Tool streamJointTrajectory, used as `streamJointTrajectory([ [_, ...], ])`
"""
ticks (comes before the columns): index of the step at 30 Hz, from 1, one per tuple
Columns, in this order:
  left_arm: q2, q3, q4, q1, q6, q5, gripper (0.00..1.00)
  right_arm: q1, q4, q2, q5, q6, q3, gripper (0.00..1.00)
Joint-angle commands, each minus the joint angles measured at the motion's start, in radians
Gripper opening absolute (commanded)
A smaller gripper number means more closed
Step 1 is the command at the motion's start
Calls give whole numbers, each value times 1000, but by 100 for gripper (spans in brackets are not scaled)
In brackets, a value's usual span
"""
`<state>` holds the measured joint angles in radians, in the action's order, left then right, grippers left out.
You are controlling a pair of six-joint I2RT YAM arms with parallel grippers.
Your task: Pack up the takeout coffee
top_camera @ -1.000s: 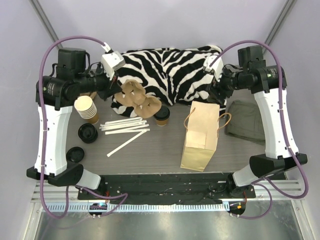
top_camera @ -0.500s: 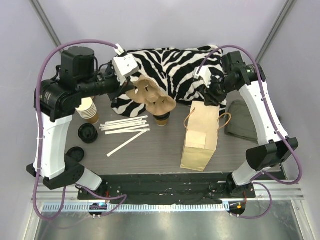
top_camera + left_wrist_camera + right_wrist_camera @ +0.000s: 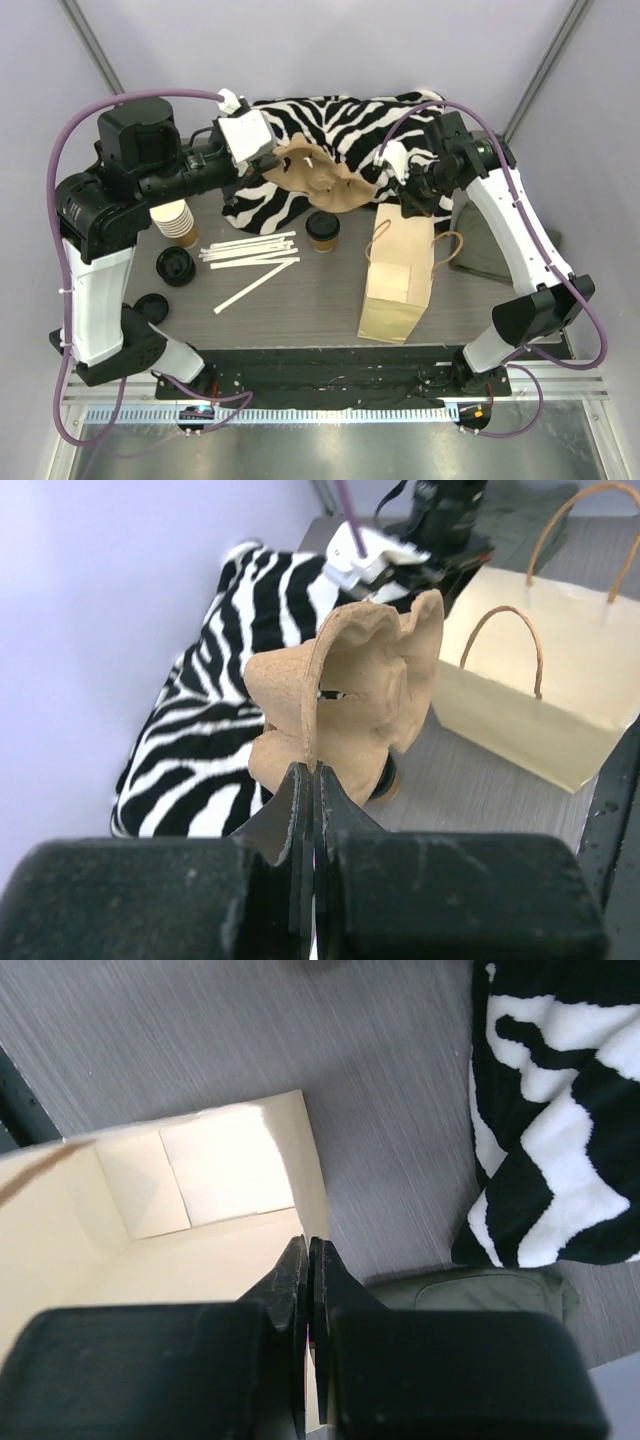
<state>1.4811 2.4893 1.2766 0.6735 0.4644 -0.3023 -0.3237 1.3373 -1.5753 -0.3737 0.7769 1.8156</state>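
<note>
Holding the bag (image 3: 400, 280) mouth wide matters now: our right claw (image 3: 307, 1243) pinches its rim, while our left claw (image 3: 312, 770) clamps the carrier (image 3: 350, 680) aloft. The coffee (image 3: 323, 229) stands on the surface (image 3: 300, 305) between straws (image 3: 250, 252) and bag; we should pull gently.

overhead view down onto table (image 3: 300, 300), close wrist views, all share paper bag (image 3: 400, 280)

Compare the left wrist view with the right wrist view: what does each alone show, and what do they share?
Only the left wrist: the left gripper shut on a cardboard cup carrier. Only the right wrist: the inside of the paper bag, the right gripper shut on its rim. Both: the paper bag, zebra cloth and grey table.
</note>
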Motion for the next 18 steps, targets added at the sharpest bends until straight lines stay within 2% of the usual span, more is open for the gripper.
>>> streamJointTrajectory([
  [1, 16, 34, -149, 81, -26, 5, 0, -8, -24, 0, 19, -82, 76, 1],
  [6, 31, 45, -189, 175, -27, 18, 0, -15, -18, -14, 30, -110, 106, 1],
  [12, 41, 45, -281, 234, -30, 46, 0, -26, -21, -18, 51, -129, 108, 1],
  [18, 35, -49, -235, 360, 57, 132, 0, -34, 2, -23, 48, -134, 142, 1],
])
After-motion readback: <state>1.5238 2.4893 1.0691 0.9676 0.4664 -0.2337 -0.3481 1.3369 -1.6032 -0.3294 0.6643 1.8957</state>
